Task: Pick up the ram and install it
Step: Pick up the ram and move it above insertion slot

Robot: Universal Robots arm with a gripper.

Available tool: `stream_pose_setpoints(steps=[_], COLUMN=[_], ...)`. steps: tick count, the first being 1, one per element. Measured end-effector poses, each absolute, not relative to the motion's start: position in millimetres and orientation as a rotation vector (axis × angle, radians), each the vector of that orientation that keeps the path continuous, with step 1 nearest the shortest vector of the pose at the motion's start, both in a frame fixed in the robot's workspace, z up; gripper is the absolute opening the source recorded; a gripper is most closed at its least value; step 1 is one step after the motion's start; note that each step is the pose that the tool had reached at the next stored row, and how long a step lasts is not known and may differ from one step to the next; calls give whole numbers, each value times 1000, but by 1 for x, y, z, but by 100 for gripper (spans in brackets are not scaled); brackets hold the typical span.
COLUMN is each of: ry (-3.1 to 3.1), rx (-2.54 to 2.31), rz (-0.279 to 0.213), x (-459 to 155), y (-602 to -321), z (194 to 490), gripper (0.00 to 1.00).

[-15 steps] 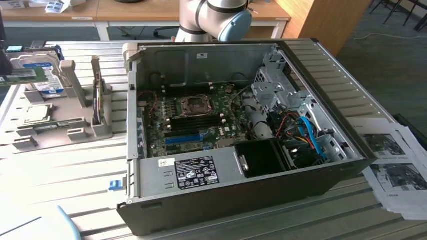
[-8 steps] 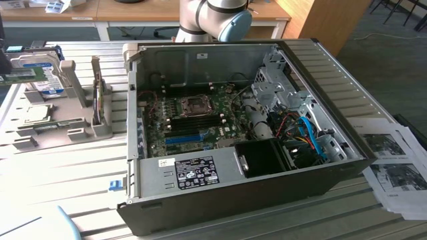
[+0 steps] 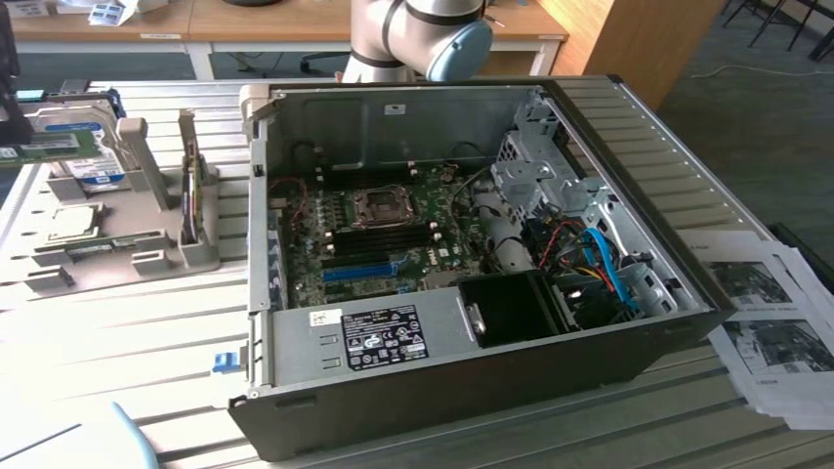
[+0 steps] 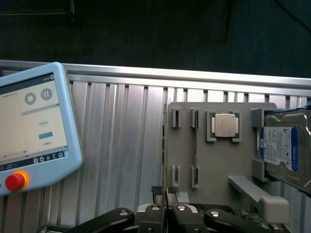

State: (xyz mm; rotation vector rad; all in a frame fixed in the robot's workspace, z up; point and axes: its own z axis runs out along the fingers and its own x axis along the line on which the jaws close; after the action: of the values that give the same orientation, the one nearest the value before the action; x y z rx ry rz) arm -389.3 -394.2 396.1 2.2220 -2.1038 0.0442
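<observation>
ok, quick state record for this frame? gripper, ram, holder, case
gripper: shut on ram, held clear above holder
second ram: on edge in holder slots
holder also has: CPU, hard drive
case: side open, motherboard exposed
pendant: on table beside holder

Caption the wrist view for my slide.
Claw shut on a thin memory stick at the edge of the gray tray; processor and hard drive sit in it, touchscreen controller alongside.
</observation>
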Motion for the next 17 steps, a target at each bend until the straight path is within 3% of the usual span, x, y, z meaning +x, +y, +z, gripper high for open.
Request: stream_pose_setpoints(steps=[17], ry=[-2103], rx=[2221], rz=[42], x=[-342], y=[-394], z=[396], gripper=[11])
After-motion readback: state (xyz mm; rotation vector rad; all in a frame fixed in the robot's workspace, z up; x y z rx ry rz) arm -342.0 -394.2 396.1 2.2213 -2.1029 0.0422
